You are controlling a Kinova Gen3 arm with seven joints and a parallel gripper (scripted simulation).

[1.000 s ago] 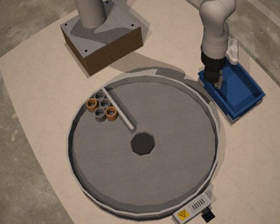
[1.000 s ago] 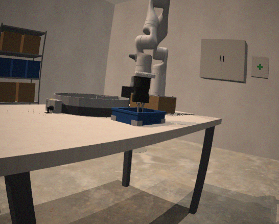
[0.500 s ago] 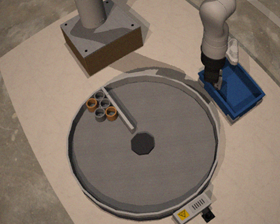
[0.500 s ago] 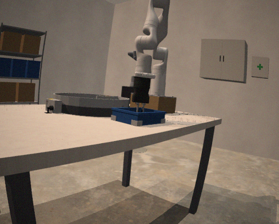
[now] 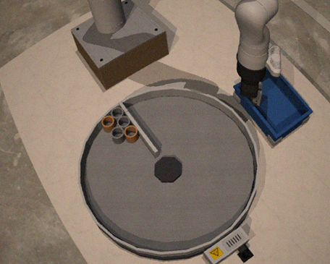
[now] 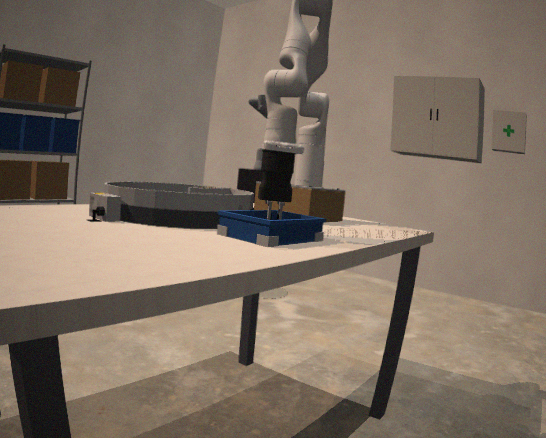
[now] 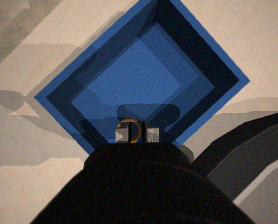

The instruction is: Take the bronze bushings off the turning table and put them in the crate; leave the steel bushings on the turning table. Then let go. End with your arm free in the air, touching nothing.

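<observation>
My gripper [image 5: 257, 100] reaches down into the blue crate [image 5: 274, 107] to the right of the turning table [image 5: 169, 172]. In the wrist view its fingers stand parted, with a bronze bushing ringing the left finger just above the crate floor [image 7: 145, 75]; the fingers no longer pinch its wall. Two bronze bushings [image 5: 108, 123] [image 5: 131, 133] sit on the table's upper left, clustered with three steel bushings [image 5: 117, 112] [image 5: 123, 120] [image 5: 118, 135] beside a radial bar [image 5: 140, 127]. In the side view the gripper [image 6: 274, 215] dips inside the crate [image 6: 270, 227].
The arm's brown pedestal [image 5: 121, 48] stands behind the turning table. A dark hub [image 5: 168, 169] marks the table's centre. A control box with a warning label [image 5: 226, 247] sits at its front rim. The crate lies near the right table edge.
</observation>
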